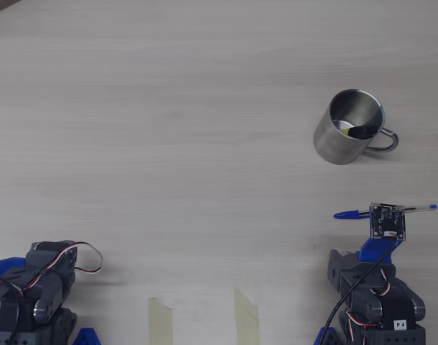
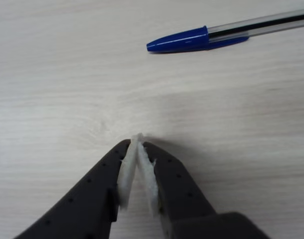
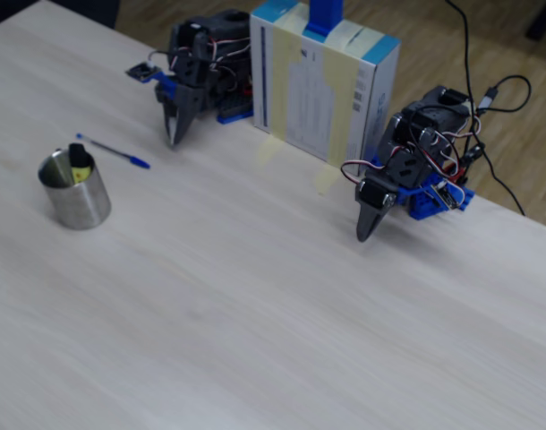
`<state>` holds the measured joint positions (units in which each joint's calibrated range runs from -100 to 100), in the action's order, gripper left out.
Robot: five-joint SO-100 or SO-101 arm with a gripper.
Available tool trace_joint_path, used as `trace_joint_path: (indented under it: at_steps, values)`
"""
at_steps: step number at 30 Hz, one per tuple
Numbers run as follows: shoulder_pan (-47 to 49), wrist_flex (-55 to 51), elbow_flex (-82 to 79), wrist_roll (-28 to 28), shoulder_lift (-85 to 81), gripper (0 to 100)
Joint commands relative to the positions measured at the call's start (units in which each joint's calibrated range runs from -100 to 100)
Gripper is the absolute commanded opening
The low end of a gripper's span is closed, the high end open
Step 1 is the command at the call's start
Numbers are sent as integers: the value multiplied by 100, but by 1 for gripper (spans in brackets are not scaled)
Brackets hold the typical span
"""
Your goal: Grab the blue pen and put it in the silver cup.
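Blue pen (image 2: 227, 33): lying flat on the worktop (image 1: 169, 108) toward its right edge in the overhead view, not yet picked up.
Silver cup (image 1: 348, 128): standing upright, apart from the pen, holding a yellow and black object.
Gripper (image 2: 137, 138): pointing down near the pen, padded jaws pressed together on nothing.
Progress: nothing is done; opening, grasping, carrying and dropping are all remaining.

Robotics lab: two small arms (image 3: 201, 67), pale wood-grain table (image 3: 255, 296)
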<state>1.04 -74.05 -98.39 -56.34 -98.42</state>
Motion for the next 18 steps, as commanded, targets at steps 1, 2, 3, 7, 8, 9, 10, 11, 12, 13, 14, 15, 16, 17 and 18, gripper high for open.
trace_joint_path:
  at_steps: [1,2,3,7,8,9,10,11,12,13,14,15,16,17,18]
  values:
    - [-50,-119,-107,-39,-42,2]
    - [-50,-119,-107,-39,-42,2]
    - [-50,-119,-107,-39,-42,2]
    - [-41,-119,-107,-39,-42,2]
    - [-41,-119,-107,-39,-42,2]
    - [-41,-119,-107,-39,-42,2]
    - [-41,-119,-107,-39,-42,2]
    - [-41,-119,-107,-39,-42,2]
    - [-41,-119,-107,-39,-42,2]
    - [-41,-119,-107,-34,-42,2]
    - [-41,-119,-107,-29,-42,2]
    - [-41,-119,-107,-23,-42,2]
    - [-41,-119,-107,-23,-42,2]
    - [-41,-119,-107,3,-42,2]
    - [-32,-119,-107,8,-42,2]
